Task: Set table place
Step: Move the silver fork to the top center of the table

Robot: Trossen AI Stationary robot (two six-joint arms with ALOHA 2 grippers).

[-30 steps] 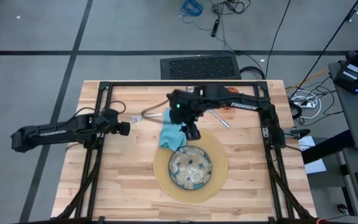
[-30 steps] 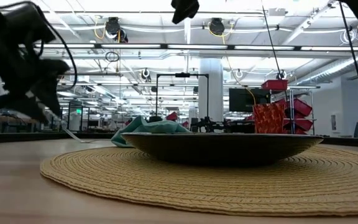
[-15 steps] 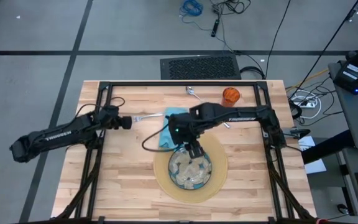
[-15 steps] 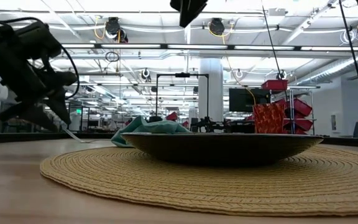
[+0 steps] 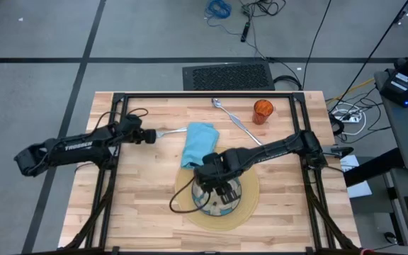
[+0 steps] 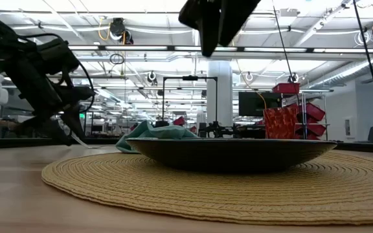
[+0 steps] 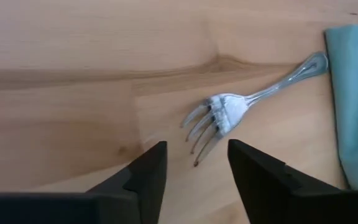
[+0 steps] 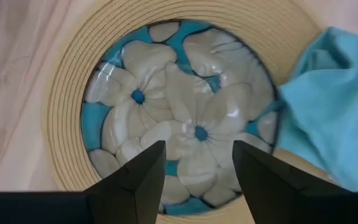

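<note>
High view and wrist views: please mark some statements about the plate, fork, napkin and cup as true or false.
1. The plate sits on the mat. True.
2. The fork lies on the plate. False: it lies on the bare table, beside the napkin.
3. The right gripper holds the napkin. False: it hangs open over the plate, holding nothing.
4. The left gripper is open near the fork's tines. True.
5. The cup stands on the mat. False: it stands on the table near the far edge.
</note>
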